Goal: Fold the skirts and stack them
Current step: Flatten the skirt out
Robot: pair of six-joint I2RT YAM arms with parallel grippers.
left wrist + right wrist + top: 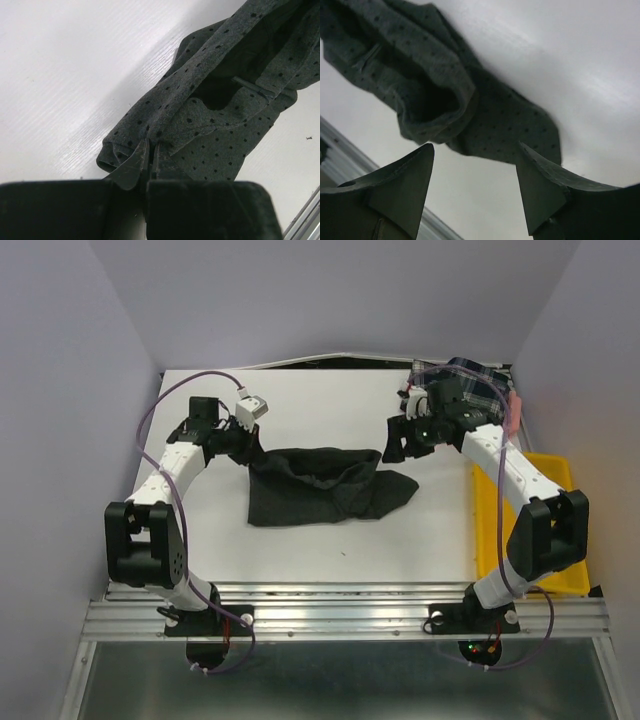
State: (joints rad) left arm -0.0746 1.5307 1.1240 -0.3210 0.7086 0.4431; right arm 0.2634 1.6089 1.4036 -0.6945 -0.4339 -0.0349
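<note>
Charcoal cloth with fine dark dots, a skirt (320,485), lies crumpled in the middle of the white table (330,400), just beyond the two arm bases. The left gripper (150,156) is pinched together on the skirt's upper left corner, with a fold of cloth caught between its fingers. The right gripper (475,146) hangs with its fingers spread wide apart, holding nothing, close over the skirt's right end, which tapers to a rumpled point on the table. Between the two grippers the skirt's top edge sags open like a pouch, showing a darker inside. The rest is bunched and creased, not flat. Along the table's right edge, a yellow plastic tray (560,480) sits beside the right arm. At the far right corner, behind that arm, a navy, green and white plaid skirt (480,375) lies heaped and partly hidden. A strip of pink cloth (515,412) shows at its right side.
</note>
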